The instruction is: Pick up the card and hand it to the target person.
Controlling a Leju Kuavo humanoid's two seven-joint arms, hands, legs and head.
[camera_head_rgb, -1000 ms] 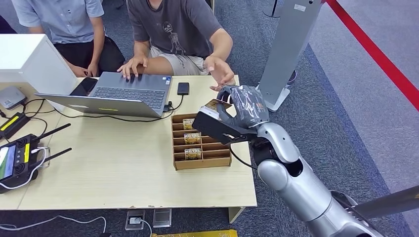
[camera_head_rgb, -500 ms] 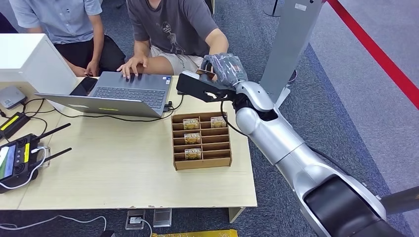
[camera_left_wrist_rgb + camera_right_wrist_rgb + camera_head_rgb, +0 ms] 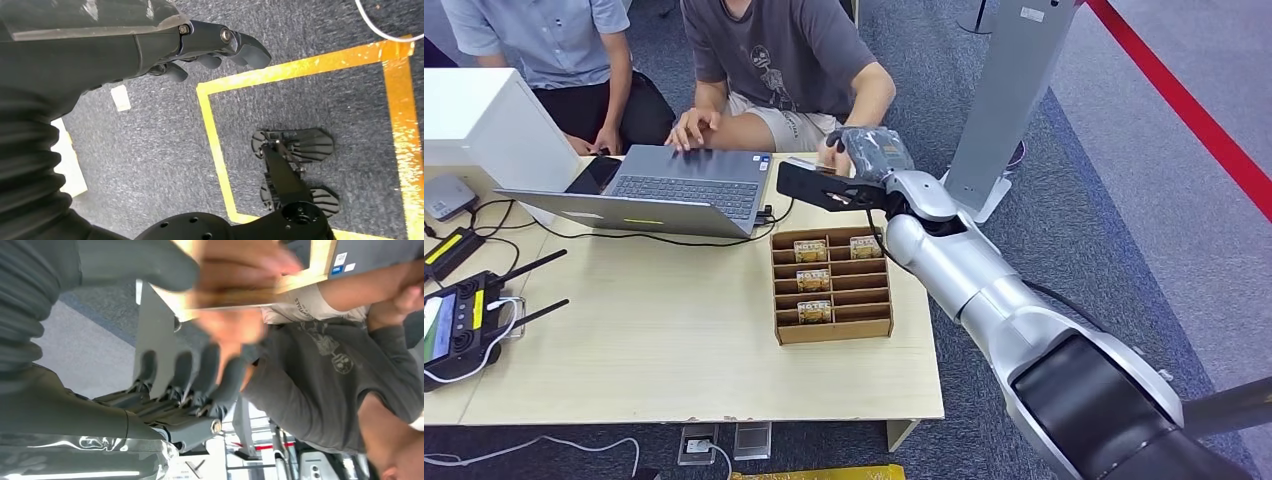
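My right hand (image 3: 876,152) is stretched out past the table's far edge, toward the person in the dark grey T-shirt (image 3: 774,50). In the right wrist view the tan card (image 3: 235,299) lies edge-on just under my thumb (image 3: 140,262), across from my dark fingers (image 3: 200,370). It is blurred. The person's hand (image 3: 240,260) pinches the card from the far side, and in the head view that hand (image 3: 832,158) sits against mine. My left hand (image 3: 150,40) hangs beside my body over the carpet, fingers loosely apart and holding nothing.
A cardboard slotted box (image 3: 831,285) with several cards stands on the table (image 3: 674,340) under my forearm. An open laptop (image 3: 674,190) lies to its left, under the person's other hand. A second person (image 3: 544,40) sits further left. A grey stand (image 3: 1004,90) rises right of my hand.
My right arm has swung from above the slotted box up and away to the table's far edge, carrying the card. The person's hand has dropped onto the card.
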